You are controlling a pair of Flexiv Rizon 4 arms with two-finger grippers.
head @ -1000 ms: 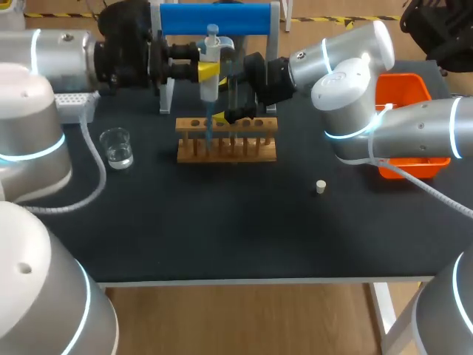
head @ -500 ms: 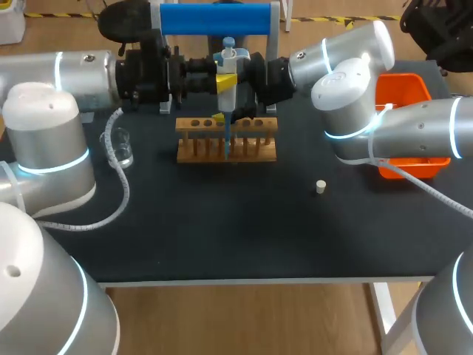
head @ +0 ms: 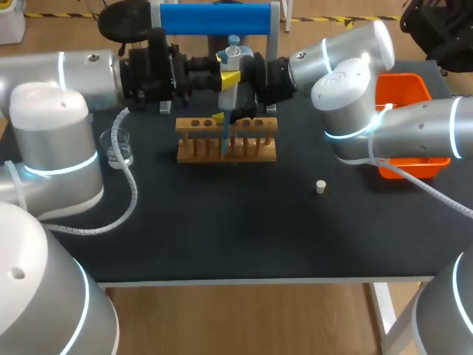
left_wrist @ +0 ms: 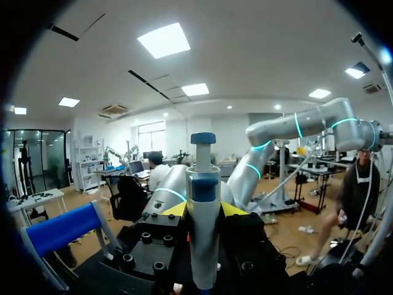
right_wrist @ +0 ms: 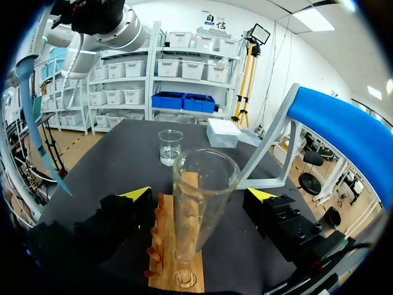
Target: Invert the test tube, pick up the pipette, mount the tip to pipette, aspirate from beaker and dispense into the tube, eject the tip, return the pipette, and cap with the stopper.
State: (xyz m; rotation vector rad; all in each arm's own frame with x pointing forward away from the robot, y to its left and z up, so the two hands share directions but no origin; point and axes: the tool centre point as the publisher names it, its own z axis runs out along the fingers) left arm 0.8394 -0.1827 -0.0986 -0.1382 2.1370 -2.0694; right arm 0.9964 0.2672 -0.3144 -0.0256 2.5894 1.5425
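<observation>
And here the pipette (head: 233,53) is held upright by the left gripper (head: 228,76), clamped from both sides between the yellow tips just behind the wooden test tube rack (head: 244,145). From the left wrist view the same hold is confirmed: the left gripper (left_wrist: 204,212) is closed firmly around the pipette (left_wrist: 203,203), whose blue plunger cap is seen standing above the fingers. A blue tip (head: 224,137) is mounted on the pipette and is pointed straight down at the rack. Now to the other side: the right gripper (head: 235,115) is brought in low over the rack, and in the right wrist view the test tube (right_wrist: 199,209) is seen standing mouth up in the rack (right_wrist: 175,246), framed by the right gripper (right_wrist: 199,195), whose fingers are spread wide with a gap visible on either side of the glass. The blue tip (right_wrist: 38,135) is seen off to one side of the tube, outside its mouth. The beaker (head: 117,146) is set on the black table (head: 222,222) beside the left arm, well apart from the rack. The small white stopper (head: 321,186) is left lying alone in front of the right arm.
</observation>
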